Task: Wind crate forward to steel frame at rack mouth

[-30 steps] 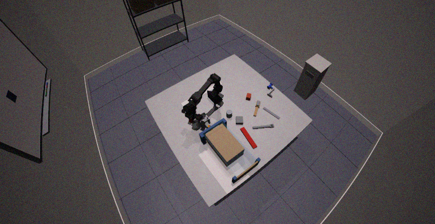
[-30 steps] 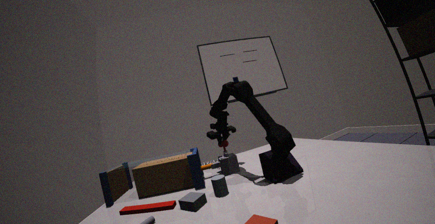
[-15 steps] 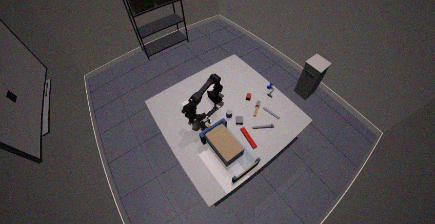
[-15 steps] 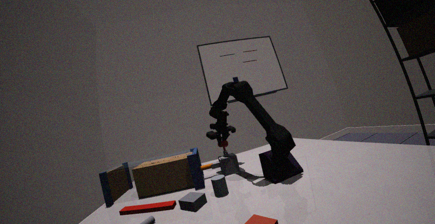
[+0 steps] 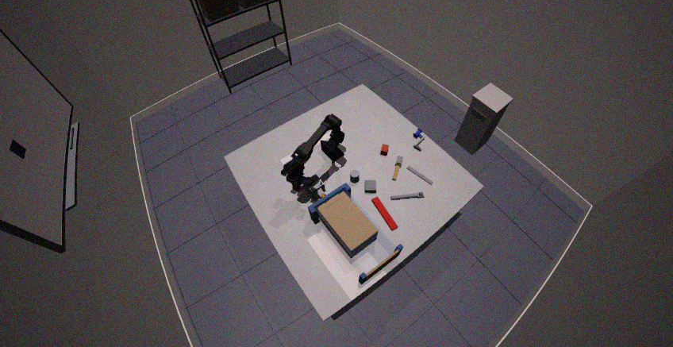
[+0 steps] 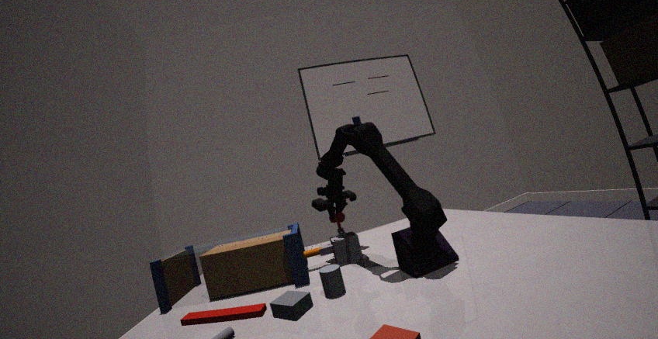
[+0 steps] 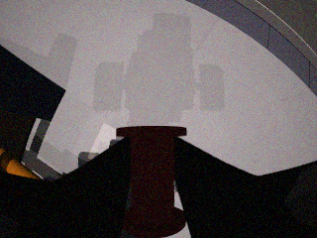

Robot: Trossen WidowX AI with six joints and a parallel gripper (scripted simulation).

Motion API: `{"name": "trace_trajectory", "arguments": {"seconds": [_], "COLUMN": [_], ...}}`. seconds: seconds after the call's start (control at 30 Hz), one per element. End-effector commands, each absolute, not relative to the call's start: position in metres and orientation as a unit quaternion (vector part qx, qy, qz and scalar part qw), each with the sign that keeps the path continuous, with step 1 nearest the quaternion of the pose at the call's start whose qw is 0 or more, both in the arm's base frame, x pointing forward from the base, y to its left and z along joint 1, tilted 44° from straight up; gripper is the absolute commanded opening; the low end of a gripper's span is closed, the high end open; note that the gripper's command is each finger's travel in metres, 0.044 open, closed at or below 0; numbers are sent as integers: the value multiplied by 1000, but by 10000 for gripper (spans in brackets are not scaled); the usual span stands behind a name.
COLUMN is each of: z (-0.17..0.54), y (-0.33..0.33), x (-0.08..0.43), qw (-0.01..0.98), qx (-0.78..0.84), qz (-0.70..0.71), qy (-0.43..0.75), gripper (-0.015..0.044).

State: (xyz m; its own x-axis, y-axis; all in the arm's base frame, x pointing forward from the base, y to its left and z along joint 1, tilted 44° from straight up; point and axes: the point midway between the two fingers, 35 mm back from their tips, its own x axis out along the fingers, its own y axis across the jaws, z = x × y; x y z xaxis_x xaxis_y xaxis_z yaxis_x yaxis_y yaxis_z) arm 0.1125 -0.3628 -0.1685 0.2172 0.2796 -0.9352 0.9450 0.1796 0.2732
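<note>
Two fingers of the gripper (image 5: 309, 196) (image 6: 337, 216) (image 7: 153, 174) clamp a red handle (image 6: 337, 217) (image 7: 152, 178), apparently above the winch (image 6: 346, 247).

Open tabletop (image 5: 264, 168) (image 6: 531, 261) strip on cubby's far side from red bar (image 5: 384, 213) (image 6: 223, 313). Blue frame (image 5: 309, 208) (image 6: 296, 257) blocks low path winch→crate (image 5: 348, 221) (image 6: 249, 264); grey cyl. (image 5: 354, 176) (image 6: 332, 281) stands nr. winch (image 6: 346, 247).
</note>
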Motion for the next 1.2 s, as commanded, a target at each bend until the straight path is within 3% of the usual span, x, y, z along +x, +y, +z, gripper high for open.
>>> {"name": "trace_trajectory", "arguments": {"seconds": [0.0,1.17], "z": [-171,-171], "y": [-354,-354], "x": [143,145], "qw": [558,559], "qx": [563,563], "qz": [-278,-277], "qy": [543,542], "gripper": [0,0]}}
